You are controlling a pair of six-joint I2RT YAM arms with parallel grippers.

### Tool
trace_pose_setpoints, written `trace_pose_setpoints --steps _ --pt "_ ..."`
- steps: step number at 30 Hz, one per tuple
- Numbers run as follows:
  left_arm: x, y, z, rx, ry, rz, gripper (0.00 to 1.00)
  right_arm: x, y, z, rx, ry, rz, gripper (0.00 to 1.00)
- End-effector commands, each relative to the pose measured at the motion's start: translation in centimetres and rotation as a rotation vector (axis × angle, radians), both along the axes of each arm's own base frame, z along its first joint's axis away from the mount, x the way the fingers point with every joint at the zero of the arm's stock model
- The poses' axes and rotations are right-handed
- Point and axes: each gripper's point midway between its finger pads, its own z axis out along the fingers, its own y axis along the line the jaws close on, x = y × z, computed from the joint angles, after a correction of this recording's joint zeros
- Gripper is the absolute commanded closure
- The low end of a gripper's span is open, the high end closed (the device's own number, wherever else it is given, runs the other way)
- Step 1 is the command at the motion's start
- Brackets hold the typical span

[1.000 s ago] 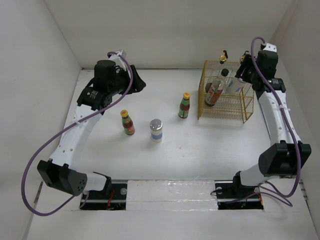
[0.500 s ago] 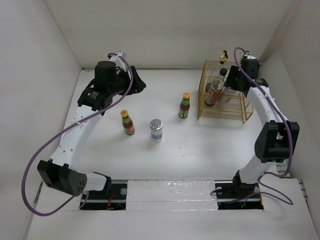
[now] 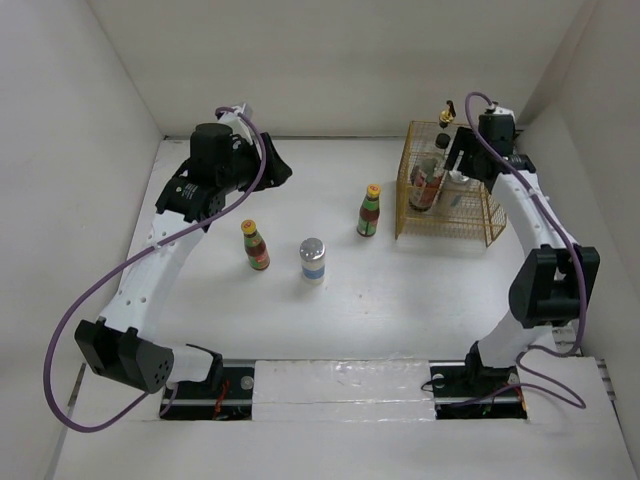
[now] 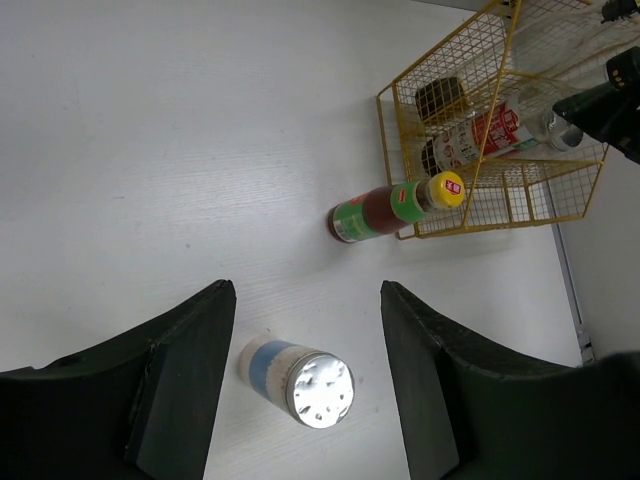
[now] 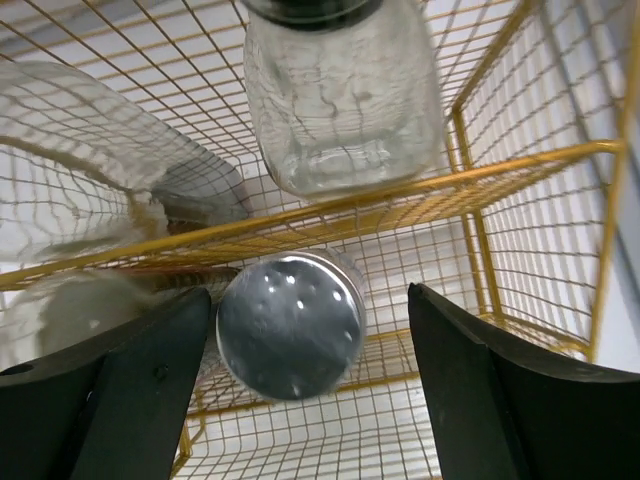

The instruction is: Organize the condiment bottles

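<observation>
Right end effector (image 5: 310,297): fingers apart, either side of a silver-capped shaker (image 5: 290,325) standing inside the yellow wire basket (image 5: 530,160), with a gap showing on the right side. Clear glass bottle (image 5: 340,90) is just beyond, same basket.

Left end effector (image 4: 305,300): fingers apart, gripping nothing, above the worktop (image 4: 150,150).

Blue-labelled shaker (image 4: 300,380), green-labelled sauce bottle (image 4: 385,210) and red sauce bottle (image 3: 256,246) stand on the worktop outside the basket.

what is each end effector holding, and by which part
Nothing is held. The right end effector stands open around the silver-capped shaker in the yellow basket, a gap beside its cap. The left end effector hangs open above the table.
</observation>
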Motion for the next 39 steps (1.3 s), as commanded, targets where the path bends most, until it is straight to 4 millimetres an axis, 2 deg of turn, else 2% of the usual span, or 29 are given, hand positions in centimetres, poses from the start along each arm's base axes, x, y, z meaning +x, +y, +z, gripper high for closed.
trace_pose_setpoints --steps 1,3,4,5,7,8,9,10,12,13,14,15,16,17,18,19,20,21,22,23,26,28,32,34,36,37,39 --pt "-0.1 0.2 3.1 -0.029 -0.09 0.01 0.44 -1.5 -0.9 8.7 -0.027 -0.202 -0.063 0.14" --pt "0.1 0.1 3.5 -0.032 -0.097 0.01 0.44 -2.4 -1.3 9.7 -0.039 -0.236 -0.086 0.14" --pt "0.1 0.1 4.2 -0.037 -0.112 0.01 0.44 -3.5 -1.5 10.2 -0.043 -0.249 -0.095 0.14" --pt "0.1 0.1 4.2 -0.037 -0.112 0.01 0.44 -4.1 -1.5 10.4 -0.042 -0.256 -0.095 0.19" --pt "0.1 0.3 5.2 -0.039 -0.131 0.021 0.44 -5.2 -0.2 11.1 -0.036 -0.281 -0.062 0.32" --pt "0.4 0.3 4.9 -0.028 -0.126 0.018 0.44 -6.5 0.5 11.6 -0.043 -0.308 -0.029 0.51" --pt "0.5 0.7 4.9 -0.017 -0.125 0.042 0.47 -6.9 2.2 11.9 -0.03 -0.335 0.041 0.63" --pt "0.5 0.8 4.9 -0.014 -0.126 0.05 0.5 -7.2 4.9 12.9 -0.02 -0.4 0.123 0.71" --pt "0.6 1.1 5.2 -0.003 -0.133 0.057 0.55 -9.0 7.9 12.0 -0.03 -0.409 0.256 0.9" --pt "0.6 1.1 5.2 -0.003 -0.133 0.057 0.57 -9.4 10.3 11.3 -0.013 -0.395 0.355 0.91" --pt "0.5 1.1 5.6 -0.006 -0.142 0.057 0.62 -10.7 13.5 10.9 0.0 -0.382 0.464 0.91" --pt "0.5 1.1 5.6 -0.006 -0.142 0.057 0.66 -11.5 15.4 10.6 -0.001 -0.372 0.542 0.87" --pt "0.4 1.1 5.8 -0.006 -0.142 0.057 0.68 -12.2 17.5 10.0 0.008 -0.353 0.622 0.76" --pt "0.5 1.3 5.8 -0.002 -0.143 0.067 0.7 -14.2 21.4 10.0 0.036 -0.353 0.742 0.62" --pt "0.5 1.3 5.8 -0.002 -0.143 0.067 0.73 -15.4 22.7 8.8 0.023 -0.325 0.786 0.48" --pt "0.5 1.3 5.8 0.005 -0.147 0.064 0.75 -16.1 24.3 8.4 0.022 -0.326 0.82 0.17" --pt "0.5 1.3 6.2 0.001 -0.157 0.064 0.75 -16.8 25.9 7.9 0.023 -0.325 0.858 0.06" --pt "0.8 1.4 6.3 0.006 -0.154 0.072 0.75 -18.6 28.5 7.7 0.041 -0.323 0.944 0.0" --pt "0.7 1.5 6.7 0.013 -0.163 0.068 0.75 -19.0 30.1 6.2 0.034 -0.291 0.996 0.0" --pt "0.9 1.4 6.4 0.019 -0.147 0.068 0.67 -20.4 32.3 5.8 0.05 -0.276 1.07 0.0" --pt "1.2 1.7 7.2 0.024 -0.161 0.074 0.54 -20.9 34.9 3.6 0.021 -0.213 1.127 0.0" --pt "1.4 1.7 7.8 0.02 -0.171 0.074 0.44 -20.9 36.2 3.4 0.03 -0.22 1.136 0.0" --pt "1.4 1.7 6.9 0.031 -0.142 0.073 0.41 -20.6 38.6 1.0 0.021 -0.166 1.194 0.0" --pt "1.0 1.8 6.8 0.031 -0.141 0.073 0.41 -20.0 38.8 0.0 -0.015 -0.153 1.163 0.0" --pt "0.8 1.9 6.2 0.034 -0.135 0.073 0.41 -19.3 39.5 -0.3 -0.023 -0.152 1.152 0.0" --pt "0.5 1.7 6.8 0.016 -0.149 0.069 0.41 -19.2 39.6 -0.8 -0.027 -0.142 1.153 0.0" --pt "0.6 1.5 5.9 0.018 -0.132 0.06 0.41 -18.2 40.3 -0.3 -0.025 -0.188 1.128 0.0"
